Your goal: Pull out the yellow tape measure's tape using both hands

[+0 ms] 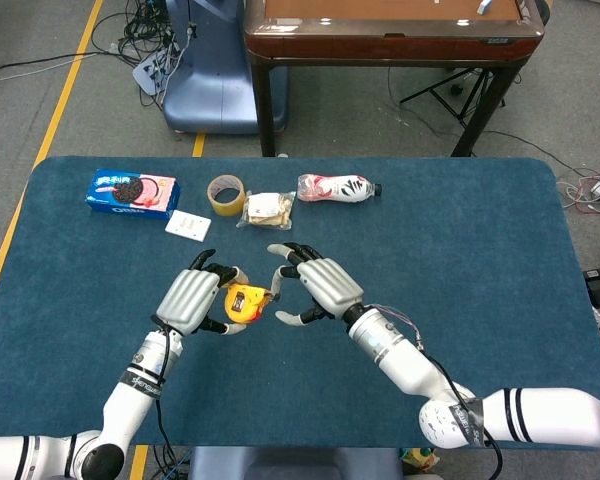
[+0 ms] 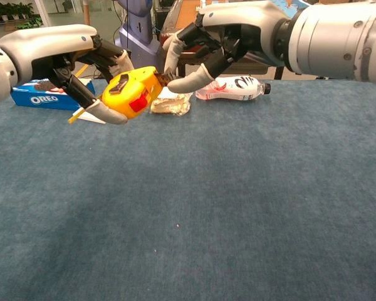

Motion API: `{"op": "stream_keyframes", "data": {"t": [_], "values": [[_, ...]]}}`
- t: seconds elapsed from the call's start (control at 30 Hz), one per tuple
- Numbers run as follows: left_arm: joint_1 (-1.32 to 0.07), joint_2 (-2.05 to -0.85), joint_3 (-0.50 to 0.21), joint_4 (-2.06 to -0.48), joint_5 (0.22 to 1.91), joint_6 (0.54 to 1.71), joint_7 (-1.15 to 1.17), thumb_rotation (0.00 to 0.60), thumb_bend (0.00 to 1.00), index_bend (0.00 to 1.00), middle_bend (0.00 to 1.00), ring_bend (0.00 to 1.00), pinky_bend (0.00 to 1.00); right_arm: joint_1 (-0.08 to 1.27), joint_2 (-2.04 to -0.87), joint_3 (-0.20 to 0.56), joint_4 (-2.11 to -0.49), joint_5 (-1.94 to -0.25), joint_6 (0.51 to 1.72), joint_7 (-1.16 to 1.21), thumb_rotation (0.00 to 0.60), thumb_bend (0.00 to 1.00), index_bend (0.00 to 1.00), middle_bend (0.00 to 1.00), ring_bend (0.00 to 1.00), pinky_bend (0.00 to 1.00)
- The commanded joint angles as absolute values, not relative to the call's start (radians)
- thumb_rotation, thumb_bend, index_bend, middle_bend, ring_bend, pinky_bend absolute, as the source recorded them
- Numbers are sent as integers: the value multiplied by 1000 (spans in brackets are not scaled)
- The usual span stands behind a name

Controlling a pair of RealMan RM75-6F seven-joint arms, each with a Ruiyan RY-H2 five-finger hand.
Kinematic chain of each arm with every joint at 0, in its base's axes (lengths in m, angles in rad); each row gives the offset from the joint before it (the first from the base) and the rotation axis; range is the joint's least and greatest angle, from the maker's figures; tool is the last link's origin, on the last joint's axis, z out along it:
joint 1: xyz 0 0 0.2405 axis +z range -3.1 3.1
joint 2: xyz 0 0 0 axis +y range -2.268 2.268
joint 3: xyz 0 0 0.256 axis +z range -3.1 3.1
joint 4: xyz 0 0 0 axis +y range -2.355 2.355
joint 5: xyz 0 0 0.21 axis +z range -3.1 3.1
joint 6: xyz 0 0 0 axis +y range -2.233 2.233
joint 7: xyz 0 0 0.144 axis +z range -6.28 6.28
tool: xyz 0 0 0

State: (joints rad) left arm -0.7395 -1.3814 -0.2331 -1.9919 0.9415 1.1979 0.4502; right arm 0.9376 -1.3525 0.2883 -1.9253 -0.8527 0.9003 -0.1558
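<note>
The left hand [image 2: 81, 69] holds the yellow tape measure [image 2: 133, 93] up off the blue bench [image 2: 250, 200], over the middle of the bench toward its near edge. Its fingers wrap around the case from the back and from under it. The case is chunky, smooth plastic with rounded corners and a red patch on its side. It is tilted, and the end where the tape comes out points toward the right hand [image 2: 203, 47].

The right hand's fingers are bent, and its thumb and a fingertip stand apart near that end of the case. I cannot tell if they have the tape tip.

Along the far edge lie a blue Oreo box [image 1: 132, 192], a white card [image 1: 188, 226], a ring of brown tape [image 1: 226, 193], a crinkly snack bag [image 1: 268, 209] and a plastic bottle [image 1: 338, 187] on its side.
</note>
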Motion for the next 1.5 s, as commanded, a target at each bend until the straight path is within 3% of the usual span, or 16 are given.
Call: {"op": "stream_keyframes", "data": {"t": [0.03,1.5], "values": [[-740,-1381,-233,-1989,939,1198,450,600,111,534,507,305,39,937,-1351,287,-1925,-852,901,-154,600,331,519,109,0,0],[-751,-1383,-235,-1975,932,1188,433,600,112,534,507,304,39,950,-1366,277,-1904,-814,928,-174,600,383,663,219,0,0]]}}
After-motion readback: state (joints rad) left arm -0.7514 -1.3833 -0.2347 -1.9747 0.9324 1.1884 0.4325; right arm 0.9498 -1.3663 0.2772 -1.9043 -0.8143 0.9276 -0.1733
